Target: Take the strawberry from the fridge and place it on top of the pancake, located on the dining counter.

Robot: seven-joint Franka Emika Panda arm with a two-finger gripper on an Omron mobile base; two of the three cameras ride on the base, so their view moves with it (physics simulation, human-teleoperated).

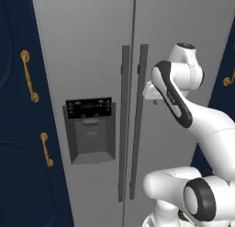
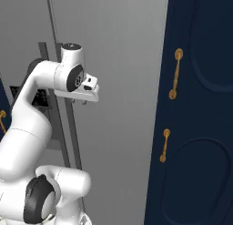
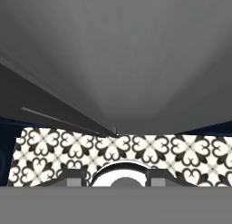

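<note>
The grey double-door fridge (image 1: 87, 51) stands with both doors closed, its two long dark handles (image 1: 125, 120) side by side at the middle seam. My gripper (image 1: 155, 101) hangs fingers-down just in front of the right door (image 2: 118, 60), beside the right handle at mid height. Its fingers are short stubs under the white hand (image 2: 80, 101), held apart with nothing between them. In the hand view the grey door (image 3: 118, 60) runs down towards the floor. The strawberry, the pancake and the dining counter are out of view.
A black dispenser panel (image 1: 89, 129) is set into the left door. Navy cabinets with gold handles flank the fridge on the left (image 1: 28, 76) and on the right (image 2: 175, 74). Patterned black-and-white floor tiles (image 3: 181, 150) lie below the hand.
</note>
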